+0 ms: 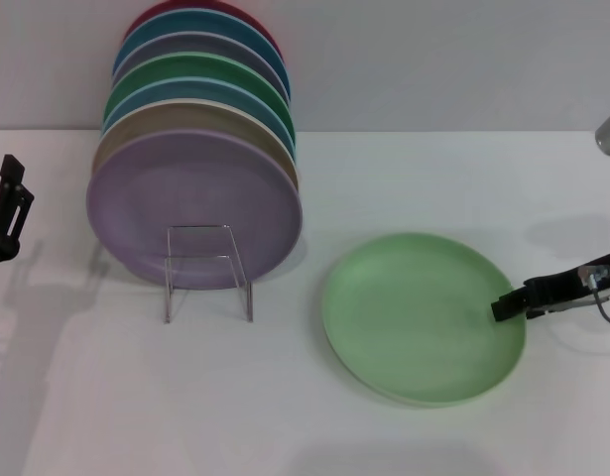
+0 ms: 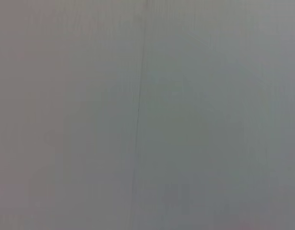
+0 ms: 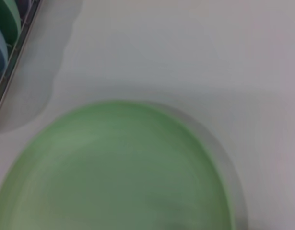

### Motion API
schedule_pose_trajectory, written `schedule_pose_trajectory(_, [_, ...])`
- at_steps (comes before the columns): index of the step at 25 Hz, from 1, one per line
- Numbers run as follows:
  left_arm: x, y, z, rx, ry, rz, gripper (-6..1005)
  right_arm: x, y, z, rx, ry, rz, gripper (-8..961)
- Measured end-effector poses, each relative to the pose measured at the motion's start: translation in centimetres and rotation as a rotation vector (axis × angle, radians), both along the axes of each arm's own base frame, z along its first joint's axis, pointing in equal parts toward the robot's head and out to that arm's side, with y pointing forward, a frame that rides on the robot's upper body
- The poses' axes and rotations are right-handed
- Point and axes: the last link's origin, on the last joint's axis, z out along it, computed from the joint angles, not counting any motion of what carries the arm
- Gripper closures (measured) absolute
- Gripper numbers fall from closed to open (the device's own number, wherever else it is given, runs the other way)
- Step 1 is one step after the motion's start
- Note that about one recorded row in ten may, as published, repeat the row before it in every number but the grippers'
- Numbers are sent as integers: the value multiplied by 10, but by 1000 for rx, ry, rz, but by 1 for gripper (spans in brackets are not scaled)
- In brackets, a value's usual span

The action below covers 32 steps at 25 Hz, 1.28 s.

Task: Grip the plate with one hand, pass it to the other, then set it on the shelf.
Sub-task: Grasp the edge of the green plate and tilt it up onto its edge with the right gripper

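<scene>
The pale mint-green plate lies on the white table, right of centre. It fills the lower part of the right wrist view. My right gripper reaches in from the right and its black tip sits at the plate's right rim. The wire shelf stands left of centre, with a lilac plate leaning right behind it. My left gripper hangs at the far left edge, away from both. The left wrist view shows only a blank grey surface.
A row of several upright plates in lilac, beige, blue, green and red stands behind the shelf, against the back wall. Their edges and rack rail show in the right wrist view. White table lies in front.
</scene>
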Motion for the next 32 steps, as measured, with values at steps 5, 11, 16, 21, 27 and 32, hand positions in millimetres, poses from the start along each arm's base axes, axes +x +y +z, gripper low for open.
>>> schedule_pose_trajectory(5, [-1, -1, 0, 0, 4, 3, 234, 1, 0, -2, -8, 5, -8, 545])
schedule_pose_trajectory(11, [-2, -1, 1, 0, 6, 6, 235, 3, 0, -1, -5, -15, -10, 645])
schedule_pose_trajectory(16, [-2, -1, 1, 0, 5, 7, 235, 4, 1, -2, -6, -23, -14, 728])
schedule_pose_trajectory(21, [-3, -1, 0, -2, 6, 9, 235, 3, 2, -1, -6, -26, -7, 749])
schedule_pose_trajectory(27, [-3, -2, 1, -1, 7, 10, 236, 2, 3, 3, 10, -33, 10, 901])
schedule_pose_trajectory(32, [-4, -3, 1, -1, 6, 12, 236, 0, 5, 7, 35, -38, 25, 937])
